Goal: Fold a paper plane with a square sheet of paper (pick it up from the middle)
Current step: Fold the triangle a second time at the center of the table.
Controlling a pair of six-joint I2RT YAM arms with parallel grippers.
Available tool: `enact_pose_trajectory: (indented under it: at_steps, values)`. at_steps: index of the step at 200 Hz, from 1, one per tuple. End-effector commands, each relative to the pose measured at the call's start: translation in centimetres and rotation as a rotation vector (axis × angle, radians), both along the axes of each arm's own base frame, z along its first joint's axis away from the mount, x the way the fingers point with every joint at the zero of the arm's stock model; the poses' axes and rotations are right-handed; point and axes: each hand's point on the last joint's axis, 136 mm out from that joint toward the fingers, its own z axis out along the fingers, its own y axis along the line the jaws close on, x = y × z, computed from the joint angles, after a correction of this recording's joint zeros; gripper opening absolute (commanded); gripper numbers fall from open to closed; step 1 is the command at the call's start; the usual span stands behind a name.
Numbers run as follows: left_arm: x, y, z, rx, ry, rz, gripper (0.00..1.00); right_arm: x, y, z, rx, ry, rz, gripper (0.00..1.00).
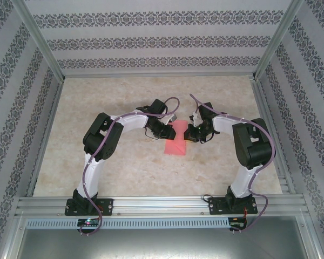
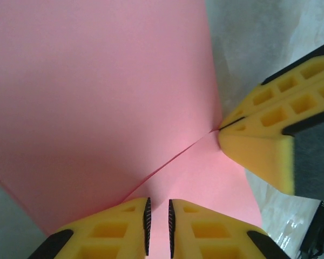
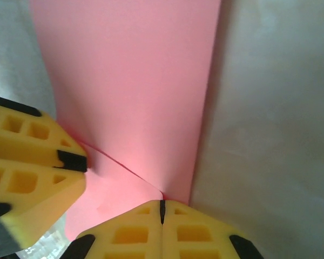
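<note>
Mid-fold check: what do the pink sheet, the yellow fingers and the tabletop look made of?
Pink sheet: thin matte paper, holds a sharp crease. Left gripper's yellow fingers: likely moulded plastic, hollow cells, ribbed black pads. Tabletop: pale marbled surface, slight sheen; material unclear.

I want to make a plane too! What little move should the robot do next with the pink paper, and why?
Probably close the left gripper: its jaws sit at the pink paper with a thin gap between them. The right gripper is pinched shut on the paper's edge.
</note>
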Motion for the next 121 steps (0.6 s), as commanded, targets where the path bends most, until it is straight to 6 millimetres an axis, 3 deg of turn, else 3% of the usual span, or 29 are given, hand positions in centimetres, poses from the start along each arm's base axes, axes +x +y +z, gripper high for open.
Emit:
enact_pose_trajectory:
  at_steps: [1, 64, 121]
  values:
    - [1.0, -0.5, 2.9, -0.057, -0.015, 0.009, 0.20, 0.1, -0.2, -0.8, -0.045, 0.001, 0.028, 0.04]
    - [1.6, -0.8, 3.6, -0.067, -0.016, 0.004, 0.21, 0.0, -0.6, -1.5, -0.069, 0.008, 0.033, 0.04]
    - [0.3, -0.2, 1.3, -0.031, 0.022, -0.024, 0.21, -0.1, -0.9, -1.6, -0.093, 0.014, 0.037, 0.04]
